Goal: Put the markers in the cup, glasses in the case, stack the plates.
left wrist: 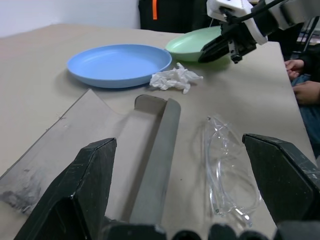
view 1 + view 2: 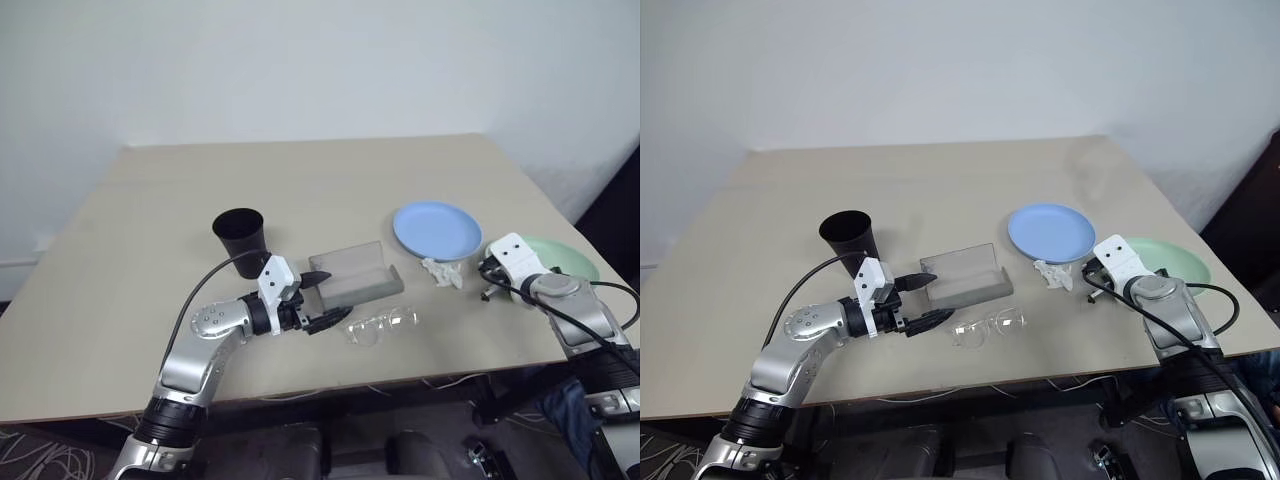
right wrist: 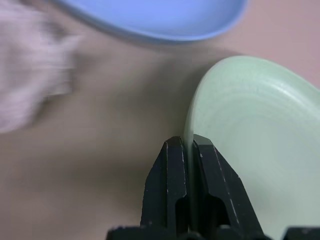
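My left gripper hangs open over the near end of the grey case, which lies open on the table. The clear glasses lie just beside the case, on its near side, between my spread fingers in the left wrist view. Behind my left wrist stands the black cup, upright. The light blue plate lies flat to the right of the case. My right gripper is shut on the near rim of the mint green plate, at the table's right edge. The markers are out of view.
A crumpled white tissue lies between the blue plate and my right gripper. The table's right edge runs close by the green plate. A person's hands rest just past that edge.
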Motion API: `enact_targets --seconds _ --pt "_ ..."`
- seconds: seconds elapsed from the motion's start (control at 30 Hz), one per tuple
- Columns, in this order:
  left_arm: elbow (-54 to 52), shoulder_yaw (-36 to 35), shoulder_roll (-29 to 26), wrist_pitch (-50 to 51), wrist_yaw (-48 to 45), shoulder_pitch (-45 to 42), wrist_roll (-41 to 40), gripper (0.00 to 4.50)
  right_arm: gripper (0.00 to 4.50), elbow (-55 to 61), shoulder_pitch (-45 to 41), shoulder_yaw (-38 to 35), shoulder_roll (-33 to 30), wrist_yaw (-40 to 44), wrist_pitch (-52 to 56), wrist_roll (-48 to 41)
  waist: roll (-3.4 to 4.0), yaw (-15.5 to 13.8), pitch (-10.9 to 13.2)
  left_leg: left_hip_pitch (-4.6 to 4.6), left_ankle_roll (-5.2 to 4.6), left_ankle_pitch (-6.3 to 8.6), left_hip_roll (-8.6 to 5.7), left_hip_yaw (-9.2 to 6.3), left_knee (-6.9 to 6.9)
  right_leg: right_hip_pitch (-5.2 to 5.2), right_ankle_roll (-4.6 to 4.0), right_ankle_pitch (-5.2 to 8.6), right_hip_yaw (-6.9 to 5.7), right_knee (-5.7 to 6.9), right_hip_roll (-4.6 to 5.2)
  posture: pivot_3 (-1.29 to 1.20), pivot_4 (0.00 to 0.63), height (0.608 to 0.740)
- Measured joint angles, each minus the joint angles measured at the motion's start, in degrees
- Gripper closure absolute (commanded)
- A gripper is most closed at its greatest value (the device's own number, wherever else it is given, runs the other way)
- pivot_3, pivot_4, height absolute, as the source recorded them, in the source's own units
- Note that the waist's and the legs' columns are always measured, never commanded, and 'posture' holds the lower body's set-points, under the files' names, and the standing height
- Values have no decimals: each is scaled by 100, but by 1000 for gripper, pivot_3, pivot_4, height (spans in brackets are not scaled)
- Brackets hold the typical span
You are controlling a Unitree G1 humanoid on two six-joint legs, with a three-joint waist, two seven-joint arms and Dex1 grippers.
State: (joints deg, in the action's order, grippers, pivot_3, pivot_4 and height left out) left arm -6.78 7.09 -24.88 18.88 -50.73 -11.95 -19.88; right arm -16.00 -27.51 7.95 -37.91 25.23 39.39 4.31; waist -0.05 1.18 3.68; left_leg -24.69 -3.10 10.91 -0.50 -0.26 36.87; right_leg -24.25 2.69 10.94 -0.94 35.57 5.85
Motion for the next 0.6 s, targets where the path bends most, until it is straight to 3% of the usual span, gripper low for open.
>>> enact_targets --seconds 0.13,0.33,0.6 --pt "38 54 4 -20 -1 -33 2 189 4473 -492 -343 15 82 -183 -522 144 8 0 2 -1 -2 -3 -6 20 -8 -3 -5 4 13 1 -21 0 0 738" --pt "78 54 -2 -50 4 -74 3 189 4473 -1088 -913 -18 164 -183 -2390 134 6 21 2 5 -2 -3 6 101 -2 -1 -4 2 33 -1 -47 0 0 738" --pt "152 58 -7 -59 -5 -138 5 189 4473 -2007 -1535 12 794 1316 -3517 -314 7 26 1 9 0 -4 42 106 7 -3 -31 -15 38 5 -88 0 0 738"
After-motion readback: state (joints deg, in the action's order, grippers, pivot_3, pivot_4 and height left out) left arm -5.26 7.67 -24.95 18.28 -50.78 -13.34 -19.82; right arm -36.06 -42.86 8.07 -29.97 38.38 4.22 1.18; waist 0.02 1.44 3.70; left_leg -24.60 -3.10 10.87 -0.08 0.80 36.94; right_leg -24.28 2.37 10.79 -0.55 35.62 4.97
